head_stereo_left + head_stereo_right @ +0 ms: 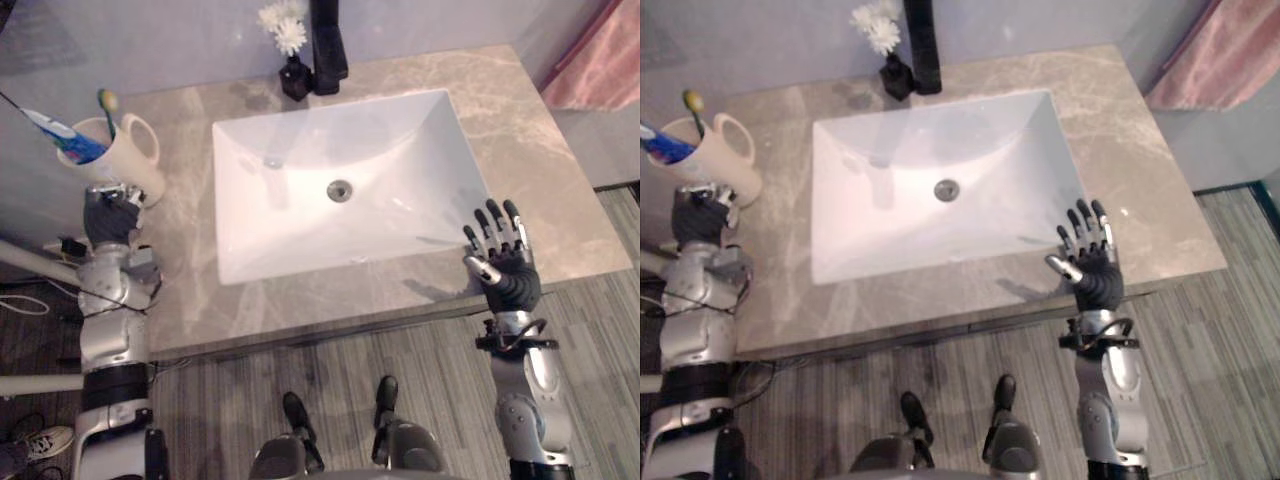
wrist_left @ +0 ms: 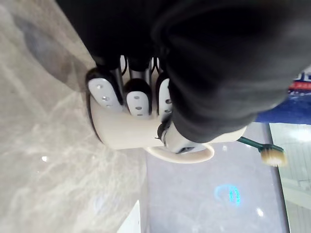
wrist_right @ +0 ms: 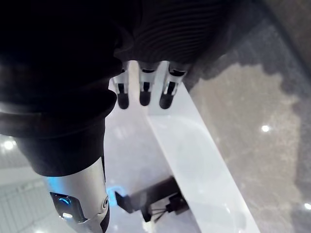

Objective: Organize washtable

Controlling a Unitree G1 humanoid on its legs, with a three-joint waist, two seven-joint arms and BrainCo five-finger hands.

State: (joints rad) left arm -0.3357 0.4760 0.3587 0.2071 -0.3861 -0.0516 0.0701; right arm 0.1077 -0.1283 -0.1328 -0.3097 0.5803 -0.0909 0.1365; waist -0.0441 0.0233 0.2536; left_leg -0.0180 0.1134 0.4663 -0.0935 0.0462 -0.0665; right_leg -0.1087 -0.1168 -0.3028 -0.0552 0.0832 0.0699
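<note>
Cream mug (image 1: 128, 152) w/ a toothbrush (image 1: 107, 104) & toothpaste (image 1: 62, 131) in it sits at the back left of the grey stone washtable (image 1: 545, 185), beside the white sink (image 1: 255, 165). L hand (image 1: 108, 216) is curled round the mug, fingers (image 2: 137, 100) tight on its side. R hand (image 1: 506, 264) is wide open, fingers straight, holding nothing, by the sink's front right corner. Black tap (image 1: 327, 45) & small vase (image 1: 294, 79) of white flowers stand at the back. Looks nearly done to me: brush & paste are in the mug, nothing lies loose. Prob. left: let go of the mug.
</note>
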